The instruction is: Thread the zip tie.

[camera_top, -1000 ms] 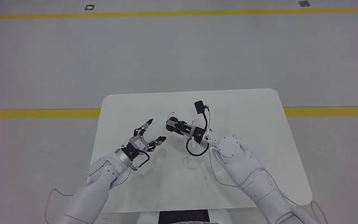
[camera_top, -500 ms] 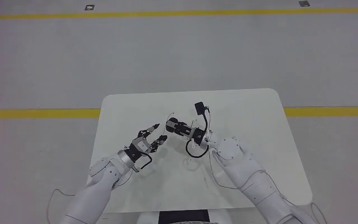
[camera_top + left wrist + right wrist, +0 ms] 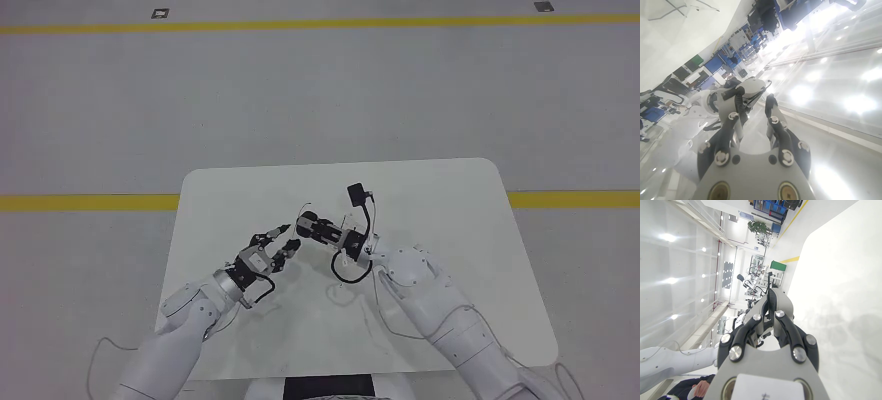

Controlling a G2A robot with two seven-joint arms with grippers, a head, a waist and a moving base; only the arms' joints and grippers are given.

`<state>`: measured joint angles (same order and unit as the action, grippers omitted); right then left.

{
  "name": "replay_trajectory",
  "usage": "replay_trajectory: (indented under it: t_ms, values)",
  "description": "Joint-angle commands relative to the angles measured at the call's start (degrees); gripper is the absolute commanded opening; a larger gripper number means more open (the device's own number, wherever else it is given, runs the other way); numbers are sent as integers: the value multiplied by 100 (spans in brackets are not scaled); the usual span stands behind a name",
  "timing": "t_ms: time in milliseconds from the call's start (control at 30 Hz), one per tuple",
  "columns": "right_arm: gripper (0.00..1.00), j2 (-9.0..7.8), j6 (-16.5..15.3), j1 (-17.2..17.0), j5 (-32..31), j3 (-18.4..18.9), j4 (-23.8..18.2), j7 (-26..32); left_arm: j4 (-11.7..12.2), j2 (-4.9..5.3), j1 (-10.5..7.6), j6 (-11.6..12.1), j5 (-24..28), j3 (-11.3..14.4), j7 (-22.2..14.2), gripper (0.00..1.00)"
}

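1. Zip tie (image 3: 769,281): a thin black strip clamped in the right gripper (image 3: 772,292) and held above the table (image 3: 450,200). A short length with a blocky end juts past the fingertips. The strip runs in a curve across them.
2. Right gripper: fingers together on the tie.
3. Left gripper (image 3: 753,106): fingers apart, with nothing made out between them.
4. Governing relation:
   - The tie runs across the right gripper's fingertips, curving from the far side down to near the left gripper's tips.
   - The left gripper sits just beside that end, a little nearer the robot, and angles up toward it.
   - The left arm is judged the one to close the gap.
5. View differences:
   - The right wrist view gives the clamp and the blocky end.
   - The top view gives how the two tips converge, and the tie there shows as a thin curved line.
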<state>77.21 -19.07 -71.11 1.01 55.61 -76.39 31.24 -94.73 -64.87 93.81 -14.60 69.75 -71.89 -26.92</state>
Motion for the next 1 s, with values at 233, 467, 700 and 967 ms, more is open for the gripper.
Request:
replay_trajectory:
  t_ms: [233, 467, 700, 967]
  values:
    - [0, -15, 30, -7, -25, 14, -37, 38, 1, 4, -2, 10, 7, 7, 10, 19]
    - [0, -22, 40, -8, -3, 10, -53, 85, 4, 1, 1, 60, 38, 14, 33, 22]
    - [0, -27, 40, 2, 19, 4, -52, 115, 6, -1, -9, 22, 41, 73, 3, 22]
    - [0, -30, 43, 9, 35, -9, -49, 130, 9, -5, -6, 196, 5, 67, 46, 16]
